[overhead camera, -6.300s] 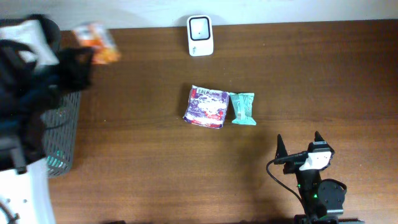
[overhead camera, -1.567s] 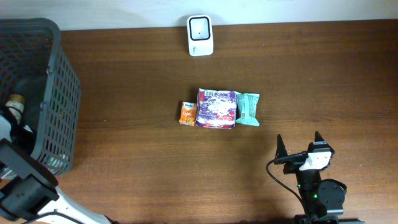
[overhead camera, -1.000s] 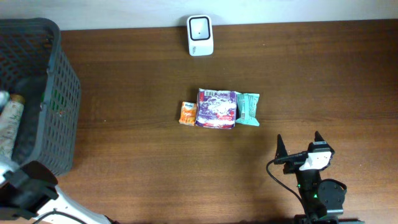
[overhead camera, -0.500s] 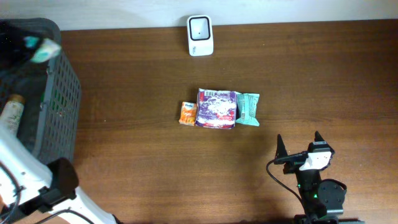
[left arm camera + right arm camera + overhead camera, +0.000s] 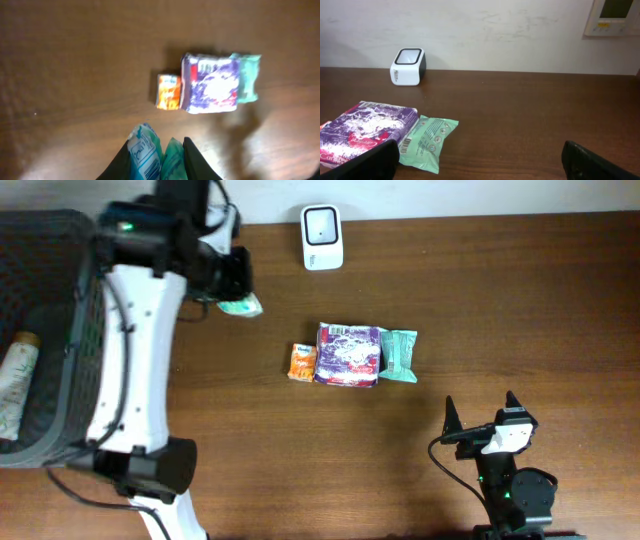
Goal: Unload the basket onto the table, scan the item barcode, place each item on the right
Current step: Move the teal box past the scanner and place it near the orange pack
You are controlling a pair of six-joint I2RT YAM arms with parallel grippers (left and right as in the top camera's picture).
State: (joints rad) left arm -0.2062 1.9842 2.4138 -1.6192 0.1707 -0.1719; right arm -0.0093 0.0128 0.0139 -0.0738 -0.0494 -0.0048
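Swinging out of the dark mesh basket [image 5: 70,310], left gripper [image 5: 157,162] now clamps narrowly on a teal-and-white crinkly packet [image 5: 241,306], just left of the white box scanner [image 5: 322,223] | release looks imminent | open wooden table [image 5: 500,300] between them, row of three packets [image 5: 348,354] well clear | right gripper [image 5: 482,418] parked wide, empty.

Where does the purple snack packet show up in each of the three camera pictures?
Overhead: the purple packet lies near the centre of the picture.
Left wrist: it sits right of centre, around mid-height.
Right wrist: it is in the bottom left corner, partly cut off by the edge.
Shared landmark: the green packet right beside it shows in all three views.
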